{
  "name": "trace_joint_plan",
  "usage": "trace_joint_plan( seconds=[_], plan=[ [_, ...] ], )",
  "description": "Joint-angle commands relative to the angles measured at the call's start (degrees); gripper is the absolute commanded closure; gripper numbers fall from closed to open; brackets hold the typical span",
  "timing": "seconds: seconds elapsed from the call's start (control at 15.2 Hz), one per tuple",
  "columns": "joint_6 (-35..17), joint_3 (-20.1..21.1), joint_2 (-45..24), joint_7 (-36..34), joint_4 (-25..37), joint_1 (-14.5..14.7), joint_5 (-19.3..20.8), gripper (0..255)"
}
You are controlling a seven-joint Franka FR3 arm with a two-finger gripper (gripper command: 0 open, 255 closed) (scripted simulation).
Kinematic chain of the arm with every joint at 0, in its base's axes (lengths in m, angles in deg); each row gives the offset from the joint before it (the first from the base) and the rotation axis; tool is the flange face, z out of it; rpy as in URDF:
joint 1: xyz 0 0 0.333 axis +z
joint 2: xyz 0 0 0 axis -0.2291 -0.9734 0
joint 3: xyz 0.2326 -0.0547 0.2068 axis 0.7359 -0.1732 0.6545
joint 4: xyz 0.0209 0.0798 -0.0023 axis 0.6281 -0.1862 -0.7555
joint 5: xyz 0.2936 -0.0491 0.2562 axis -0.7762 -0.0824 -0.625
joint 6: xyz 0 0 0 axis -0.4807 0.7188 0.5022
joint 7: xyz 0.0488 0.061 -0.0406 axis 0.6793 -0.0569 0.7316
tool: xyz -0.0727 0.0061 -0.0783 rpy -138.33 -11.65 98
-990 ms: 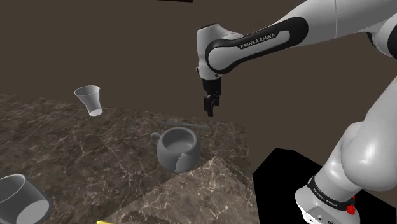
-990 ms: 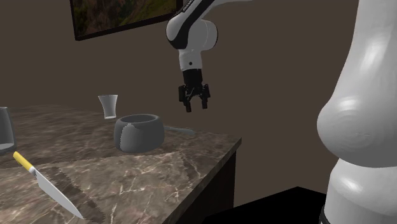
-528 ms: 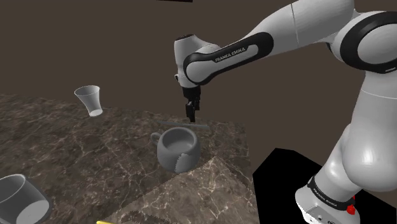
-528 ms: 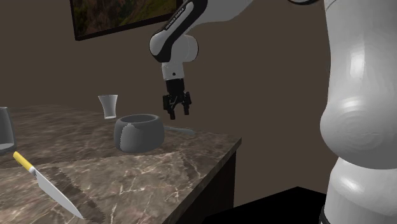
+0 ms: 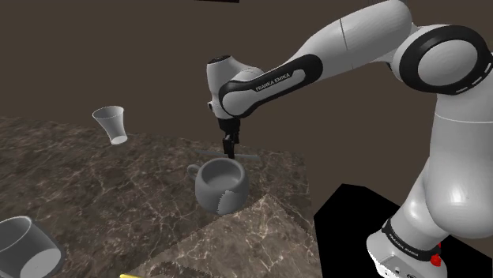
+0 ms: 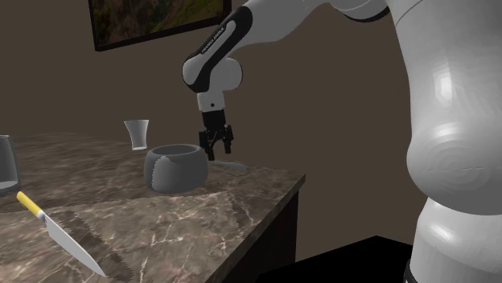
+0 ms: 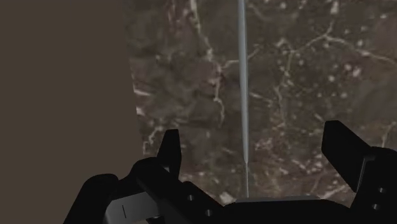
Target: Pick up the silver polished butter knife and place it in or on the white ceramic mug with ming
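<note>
1. While the jaws hang spread apart over it, the slim grey butter knife (image 7: 242,95) lies flat on the marble table (image 5: 79,182).
2. Ungrasped; lifting and delivery into the nearby grey mug (image 5: 221,186) remain.

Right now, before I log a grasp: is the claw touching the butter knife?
Apart. In the wrist view the open claw straddles the butter knife, and the marble tabletop shows between the knife and both fingers.

Butter knife (image 7: 242,95) cut off by wrist view's edge; mug (image 6: 175,166) hides part of it.
</note>
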Motion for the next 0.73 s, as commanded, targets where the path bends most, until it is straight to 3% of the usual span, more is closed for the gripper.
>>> trace_joint_plan(
  seconds=[0.0, 0.53, 0.59, 0.66],
  plan=[
    [-1.48, -0.08, -0.52, -0.14, -0.94, -0.02, 0.2, 0],
    [-1.87, -0.11, -0.65, -0.17, -1.2, -0.03, 0.25, 0],
    [-1.87, -0.11, -0.65, -0.17, -1.2, -0.03, 0.25, 255],
    [-1.87, -0.11, -0.65, -0.17, -1.2, -0.03, 0.25, 255]
  ],
)
